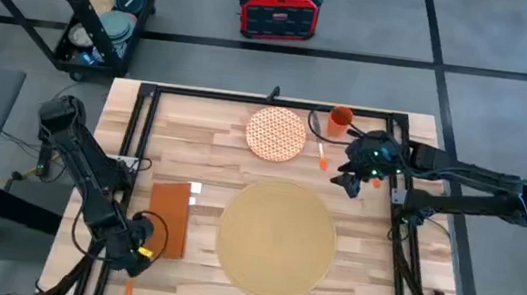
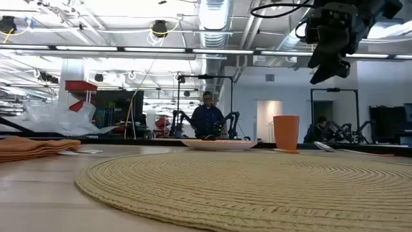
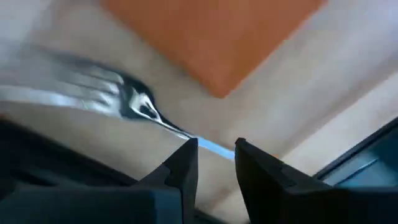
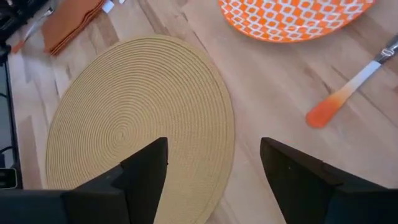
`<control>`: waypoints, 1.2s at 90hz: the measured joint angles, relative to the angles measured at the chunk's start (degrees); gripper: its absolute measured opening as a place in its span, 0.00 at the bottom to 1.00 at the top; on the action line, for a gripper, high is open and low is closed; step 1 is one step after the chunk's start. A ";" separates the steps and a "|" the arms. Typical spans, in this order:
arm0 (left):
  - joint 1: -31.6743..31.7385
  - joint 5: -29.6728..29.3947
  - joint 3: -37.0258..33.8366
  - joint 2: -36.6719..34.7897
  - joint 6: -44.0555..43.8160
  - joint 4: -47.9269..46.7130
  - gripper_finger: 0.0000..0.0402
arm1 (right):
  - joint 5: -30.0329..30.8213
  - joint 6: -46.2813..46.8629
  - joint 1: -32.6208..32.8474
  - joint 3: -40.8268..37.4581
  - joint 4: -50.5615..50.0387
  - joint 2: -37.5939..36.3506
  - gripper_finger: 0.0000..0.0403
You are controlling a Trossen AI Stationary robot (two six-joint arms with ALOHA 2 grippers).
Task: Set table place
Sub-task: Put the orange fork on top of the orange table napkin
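Little of the setting is done; placemat (image 1: 277, 237) lies near the front middle of the table (image 1: 213, 146), bare. Plate (image 1: 276, 133), cup (image 1: 341, 119) and an orange-handled utensil (image 1: 323, 157) sit toward the far edge, off the mat; napkin (image 1: 168, 217) lies just left of the mat. Left gripper (image 3: 216, 152) is low at the front-left by the napkin, fingers narrowly apart on a fork (image 3: 134, 106) handle; contact looks likely but I cannot confirm it. Right gripper (image 4: 214, 163) hovers wide open, empty, to the right of plate and mat. Left to do, by my read: plate, cup, cutlery.
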 joint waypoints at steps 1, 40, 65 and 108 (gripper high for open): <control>0.00 0.05 0.01 0.00 -0.96 0.11 0.22 | 0.01 0.00 0.00 0.00 0.14 0.00 0.61; 0.42 6.13 1.24 0.12 -15.75 -2.73 0.22 | 0.15 -1.40 0.24 0.00 0.52 0.00 0.61; 2.41 8.99 1.24 2.88 -15.17 -1.09 0.22 | 0.09 -1.38 0.24 0.00 0.47 0.02 0.61; 9.42 13.47 4.13 4.15 -13.57 0.82 0.01 | -0.04 -1.45 0.20 0.00 -0.03 0.01 0.61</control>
